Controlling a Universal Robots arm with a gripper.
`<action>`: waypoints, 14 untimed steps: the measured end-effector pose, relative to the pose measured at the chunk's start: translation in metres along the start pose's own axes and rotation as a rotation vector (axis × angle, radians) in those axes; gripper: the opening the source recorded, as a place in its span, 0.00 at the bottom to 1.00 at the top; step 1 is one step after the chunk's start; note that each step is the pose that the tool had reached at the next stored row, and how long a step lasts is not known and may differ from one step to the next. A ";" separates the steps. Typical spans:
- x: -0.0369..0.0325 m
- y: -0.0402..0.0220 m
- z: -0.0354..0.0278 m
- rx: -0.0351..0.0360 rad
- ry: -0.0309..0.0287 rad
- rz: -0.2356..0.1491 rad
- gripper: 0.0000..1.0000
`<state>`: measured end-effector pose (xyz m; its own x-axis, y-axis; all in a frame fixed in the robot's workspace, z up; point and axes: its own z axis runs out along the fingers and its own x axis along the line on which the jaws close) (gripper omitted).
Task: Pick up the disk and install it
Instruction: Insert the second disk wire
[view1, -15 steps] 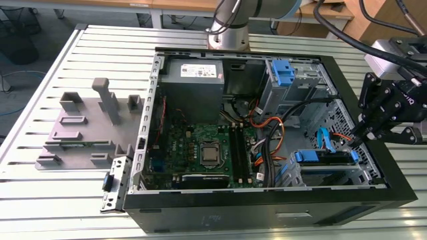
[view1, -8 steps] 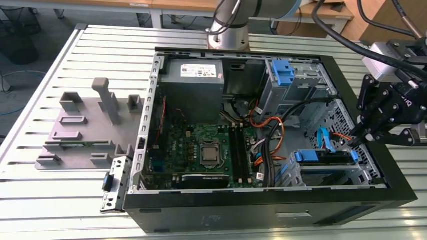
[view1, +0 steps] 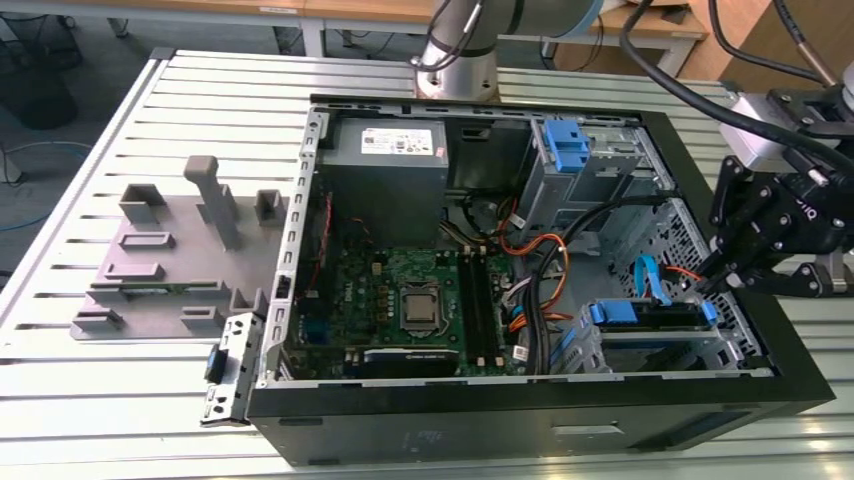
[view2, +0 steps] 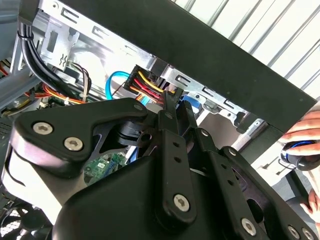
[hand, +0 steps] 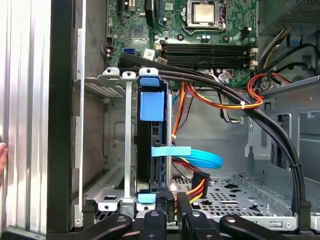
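Exterior view, scene: an open computer case (view1: 534, 420) lies on its side on a slatted table (view1: 80, 420), with the arm reaching in from the exterior view's right.
Disk, place: the disk (view1: 647, 313) sits in the drive cage (view1: 667, 352) at the case's near right corner. In the first wrist view it (hand: 150, 135) stands edge-on in the cage slot, its blue rails at either end.
Gripper, place: the gripper (view1: 721, 280) hangs just at the case wall beside the cage. In the first wrist view it (hand: 171, 202) is close to the disk's end and to the red-and-yellow power plug (hand: 198, 182).
Gripper, state: you cannot tell how wide it stands, nor whether it has hold of anything.
Step, judged: seating the disk in its slot, apparently far along.
Doing it well: press straight along the slot so the rails do not bind.
Watch: the blue ribbon cable (hand: 200, 156) and the plug lie just beside the disk, so keep clear of them.
Also: a person's hand (view2: 305, 135) is outside the case wall.
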<state>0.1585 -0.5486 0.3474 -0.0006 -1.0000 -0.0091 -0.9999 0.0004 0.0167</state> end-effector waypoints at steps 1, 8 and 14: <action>0.0000 0.0000 0.0007 0.0000 0.0002 0.000 0.24; 0.0000 0.0000 0.0014 -0.0001 0.0002 0.000 0.24; 0.0000 0.0000 0.0016 -0.0001 0.0002 0.000 0.16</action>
<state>0.1585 -0.5486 0.3458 -0.0006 -1.0000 -0.0089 -0.9999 0.0005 0.0168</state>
